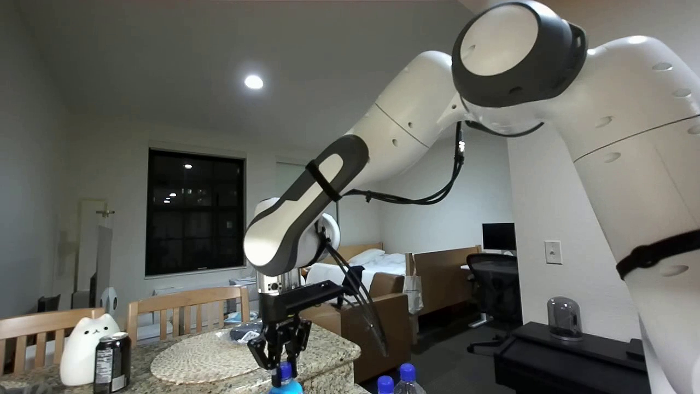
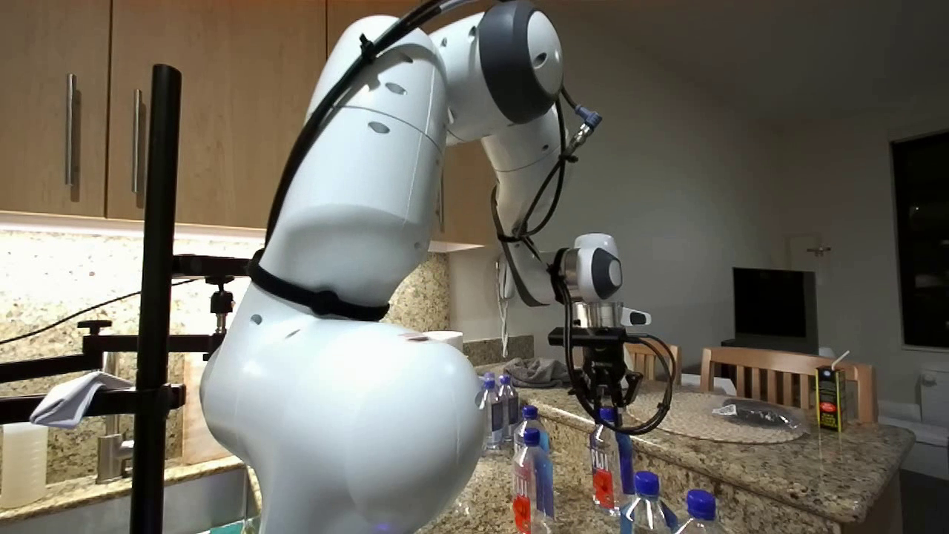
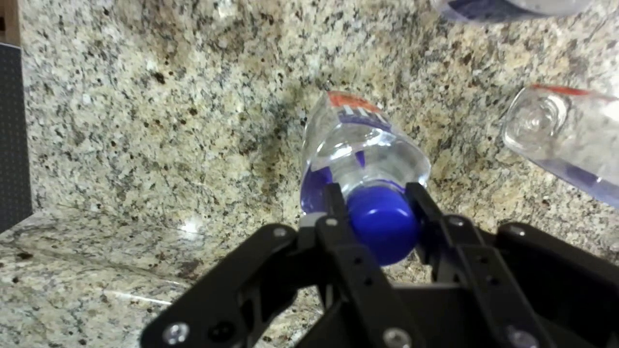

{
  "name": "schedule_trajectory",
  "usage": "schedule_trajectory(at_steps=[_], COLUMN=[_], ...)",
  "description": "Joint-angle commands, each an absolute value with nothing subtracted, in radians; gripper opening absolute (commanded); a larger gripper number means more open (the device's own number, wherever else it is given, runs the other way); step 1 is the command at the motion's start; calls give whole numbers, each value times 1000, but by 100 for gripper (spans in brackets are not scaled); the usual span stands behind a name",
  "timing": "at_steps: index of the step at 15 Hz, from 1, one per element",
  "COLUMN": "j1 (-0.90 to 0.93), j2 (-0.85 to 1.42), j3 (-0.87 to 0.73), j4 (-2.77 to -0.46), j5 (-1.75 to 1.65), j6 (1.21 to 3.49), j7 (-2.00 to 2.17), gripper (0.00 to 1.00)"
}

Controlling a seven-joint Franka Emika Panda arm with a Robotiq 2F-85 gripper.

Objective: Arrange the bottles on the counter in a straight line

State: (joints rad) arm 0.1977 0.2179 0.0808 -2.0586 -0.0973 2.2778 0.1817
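In an exterior view: black fingers [image 1: 267,357] are gripping a bottle [image 1: 286,388] by its blue cap [image 1: 285,371]; two more bottles [image 1: 408,386] are showing at the lower edge; a mat [image 1: 194,358], can [image 1: 112,364] and white cat figure [image 1: 86,350] are resting on the table [image 1: 331,346].

In an exterior view: several bottles [image 2: 531,478] are standing left of the gripped one, two at lower right; a carton [image 2: 830,398] is standing just beside the mat.

In the wrist view: the fingers are pressing the cap from both sides; two bottles [image 3: 566,140] are standing apart from it.
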Motion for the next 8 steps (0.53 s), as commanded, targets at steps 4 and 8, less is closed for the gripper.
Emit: schedule_trajectory(at_steps=[4, 8], j1=[158, 131], j2=[-3, -41], j3=[92, 80], j4=[-2331, -2432], j5=[-67, -43], j6=[2314, 2357], j7=[124, 63], gripper=[15, 15])
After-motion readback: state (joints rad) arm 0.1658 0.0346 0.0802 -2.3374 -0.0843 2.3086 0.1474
